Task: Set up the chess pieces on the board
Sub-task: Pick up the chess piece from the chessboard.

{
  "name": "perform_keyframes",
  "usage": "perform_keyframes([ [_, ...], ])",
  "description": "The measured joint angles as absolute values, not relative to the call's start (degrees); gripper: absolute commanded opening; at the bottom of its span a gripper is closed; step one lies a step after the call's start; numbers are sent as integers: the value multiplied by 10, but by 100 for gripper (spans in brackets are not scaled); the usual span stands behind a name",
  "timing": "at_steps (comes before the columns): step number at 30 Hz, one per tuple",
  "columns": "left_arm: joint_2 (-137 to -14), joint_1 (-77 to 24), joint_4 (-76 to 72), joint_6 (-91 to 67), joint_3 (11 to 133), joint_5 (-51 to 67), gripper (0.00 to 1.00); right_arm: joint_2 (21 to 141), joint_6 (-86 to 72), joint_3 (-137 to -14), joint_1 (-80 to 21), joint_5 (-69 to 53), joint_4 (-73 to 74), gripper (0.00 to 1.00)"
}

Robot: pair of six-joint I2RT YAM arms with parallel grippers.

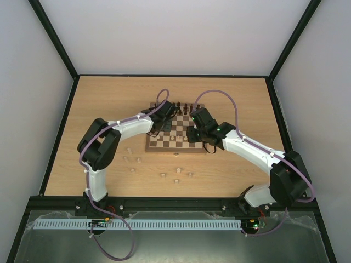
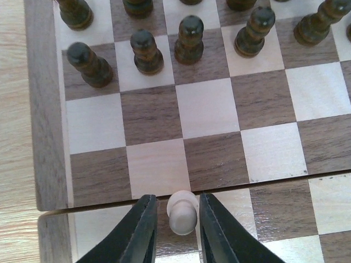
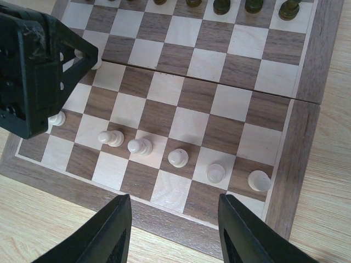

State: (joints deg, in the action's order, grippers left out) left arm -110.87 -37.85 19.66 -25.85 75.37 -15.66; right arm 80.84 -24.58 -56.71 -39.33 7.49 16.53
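Note:
The board (image 1: pixel 164 143) lies at the table's middle, also in the left wrist view (image 2: pixel 41 109) and the right wrist view (image 3: pixel 299 137). Dark pieces (image 2: pixel 189 38) fill its far ranks. My left gripper (image 2: pixel 176 204) straddles one pale pawn (image 2: pixel 182 213) that stands just near of the board's fold. The right finger is against it and a thin gap shows at the left finger. Several pale pawns (image 3: pixel 178 158) stand in a row near the close edge. My right gripper (image 3: pixel 175 219) is open and empty above that edge. The left gripper (image 3: pixel 33 66) shows at that view's upper left.
Several loose pale pieces (image 1: pixel 139 159) are scattered on the wooden table (image 1: pixel 98 109) in front of the board, from front left to front middle (image 1: pixel 177 170). A black frame bounds the table. Both arms reach over the board.

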Motion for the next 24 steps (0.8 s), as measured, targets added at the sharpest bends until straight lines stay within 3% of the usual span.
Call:
perform_keyframes([
  [11, -1118, -378, 196, -257, 754, -152, 15, 811, -246, -567, -393, 74, 164, 44],
  [24, -1103, -382, 197, -257, 738, -150, 13, 811, -246, -567, -393, 70, 164, 44],
])
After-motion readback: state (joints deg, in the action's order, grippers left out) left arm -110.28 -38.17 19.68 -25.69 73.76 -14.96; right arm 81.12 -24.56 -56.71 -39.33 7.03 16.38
